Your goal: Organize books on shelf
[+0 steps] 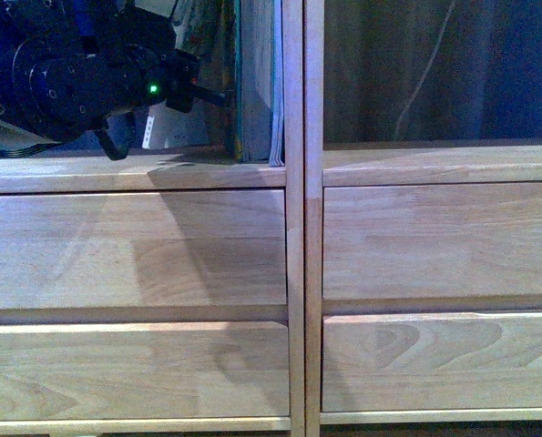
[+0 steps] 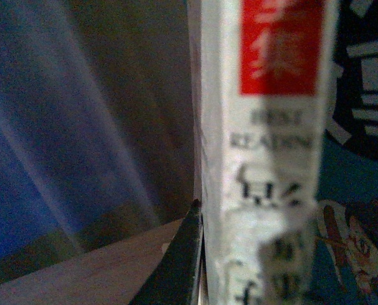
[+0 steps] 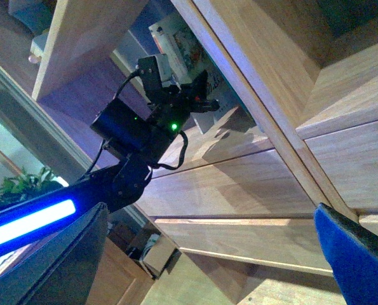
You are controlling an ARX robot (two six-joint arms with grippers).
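The light-wood shelf [image 1: 294, 228] fills the front view. Teal-spined books [image 1: 255, 82] stand upright in its left compartment against the centre divider. My left gripper [image 1: 207, 93] reaches into that compartment and is shut on the thin softcover book [image 2: 265, 159], whose white spine with a red mark fills the left wrist view beside one dark finger [image 2: 179, 260]. Its pale printed cover shows in the right wrist view [image 3: 176, 35], above the left gripper [image 3: 198, 101]. My right gripper [image 3: 208, 260] is open and empty, facing the drawer fronts.
Plain drawer fronts [image 1: 134, 246] sit below the compartments in both columns. The right compartment [image 1: 434, 73] shows only a dark curtain and a cable behind it. A teal illustrated cover [image 2: 357, 222] lies next to the white spine. A potted plant [image 3: 20, 187] stands off to the side.
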